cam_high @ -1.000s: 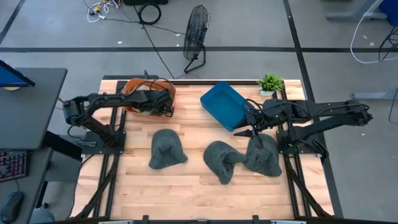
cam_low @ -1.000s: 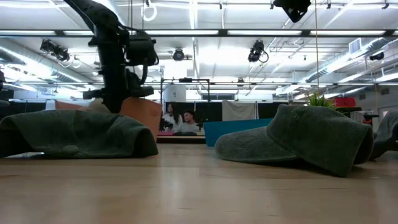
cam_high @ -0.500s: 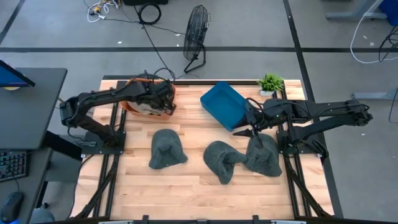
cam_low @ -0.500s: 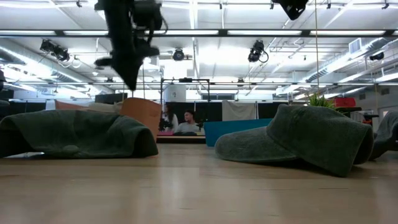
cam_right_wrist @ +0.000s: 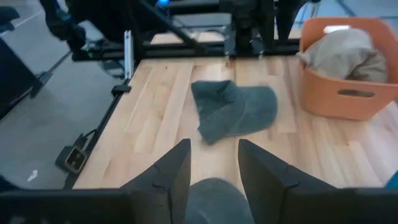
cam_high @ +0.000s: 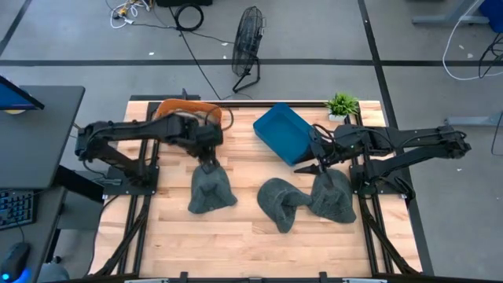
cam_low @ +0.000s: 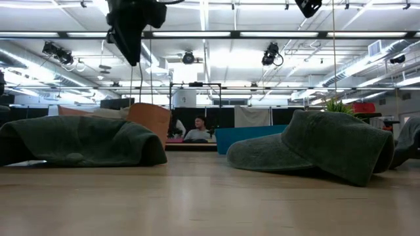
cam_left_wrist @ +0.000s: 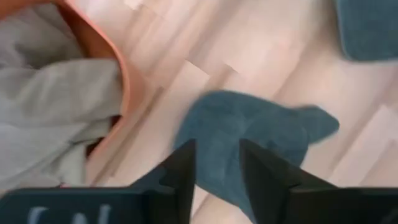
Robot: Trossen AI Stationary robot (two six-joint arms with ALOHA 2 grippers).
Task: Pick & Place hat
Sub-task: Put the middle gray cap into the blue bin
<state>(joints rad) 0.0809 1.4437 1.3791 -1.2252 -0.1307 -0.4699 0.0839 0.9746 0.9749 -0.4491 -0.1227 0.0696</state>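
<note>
Three dark grey-green hats lie on the wooden table: the left hat (cam_high: 211, 189), the middle hat (cam_high: 278, 203) and the right hat (cam_high: 335, 196). My left gripper (cam_high: 208, 155) hangs open above the left hat's far end, and that hat (cam_left_wrist: 249, 134) shows below its fingers. My right gripper (cam_high: 321, 166) stands open over the far edge of the right hat (cam_right_wrist: 212, 199). In the low view both arms (cam_low: 131, 26) (cam_low: 308, 6) are high above the hats.
An orange basket (cam_high: 185, 110) with pale grey cloth (cam_left_wrist: 50, 118) in it stands at the far left. A blue bin (cam_high: 284, 132) sits at the far middle, with a small green plant (cam_high: 343, 104) beside it. Bare wood lies along the near edge.
My left gripper has swung from over the orange basket toward the table's near edge and now hangs above the left hat's far end. The hats have not moved.
</note>
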